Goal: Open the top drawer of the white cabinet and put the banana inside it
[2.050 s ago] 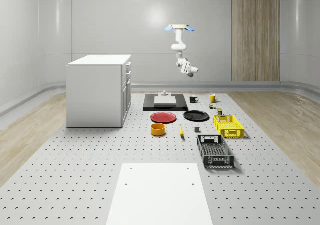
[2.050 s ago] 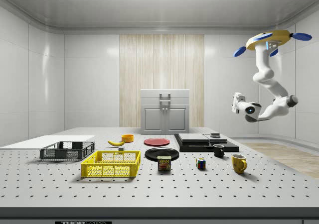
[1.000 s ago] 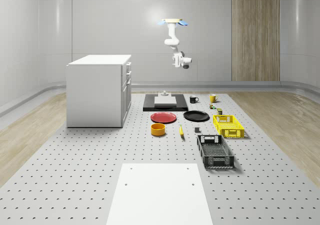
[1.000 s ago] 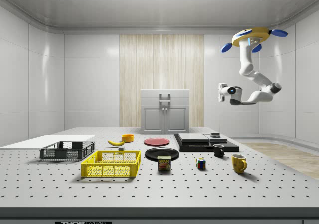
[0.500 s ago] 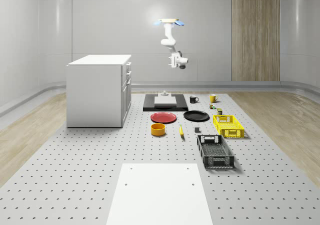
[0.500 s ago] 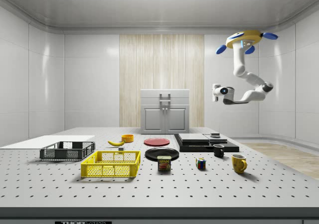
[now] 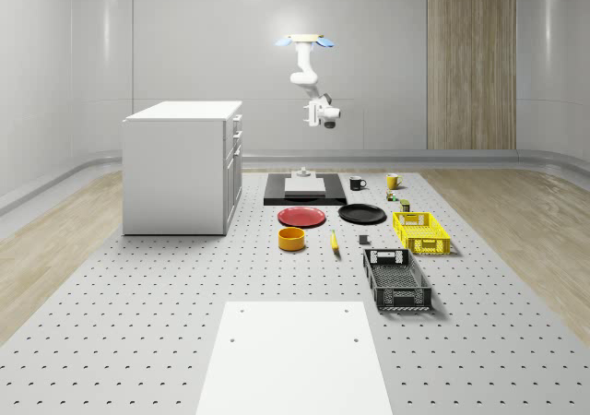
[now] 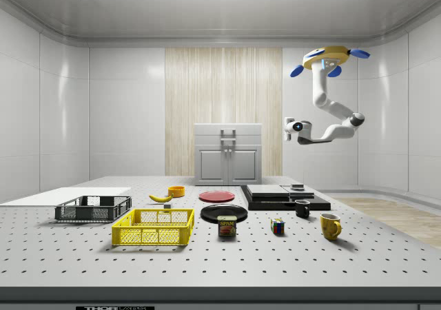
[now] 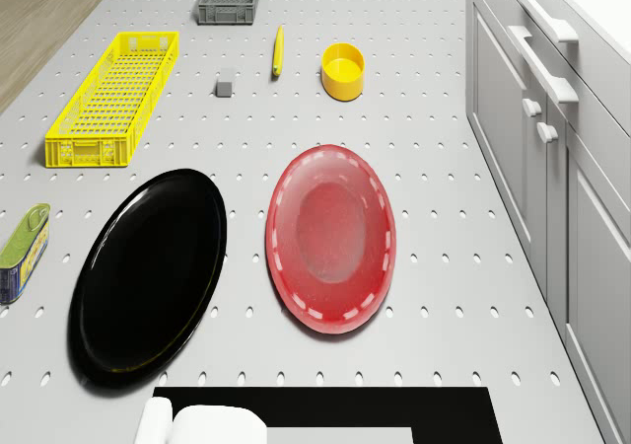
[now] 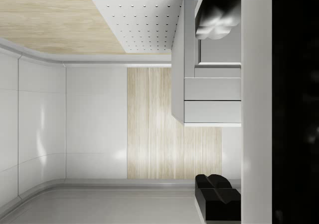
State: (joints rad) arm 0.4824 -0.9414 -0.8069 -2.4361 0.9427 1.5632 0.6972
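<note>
Across the table (image 7: 138,295), plenty of open room. At one side, the cabinet (image 7: 180,171), top drawer (image 8: 241,130) shut, front turned toward the plates, so likely reachable only from there. High over the black slab (image 7: 277,194), the hovering drone (image 7: 302,41), arm bent to bring the gripper (image 7: 313,112) to seemingly drawer height, well apart from the handle; impossible to tell whether spread or pressed together. Clear air between. Just beside the yellow bowl (image 7: 291,239), flat on the table, the banana (image 7: 334,241), untouched.
</note>
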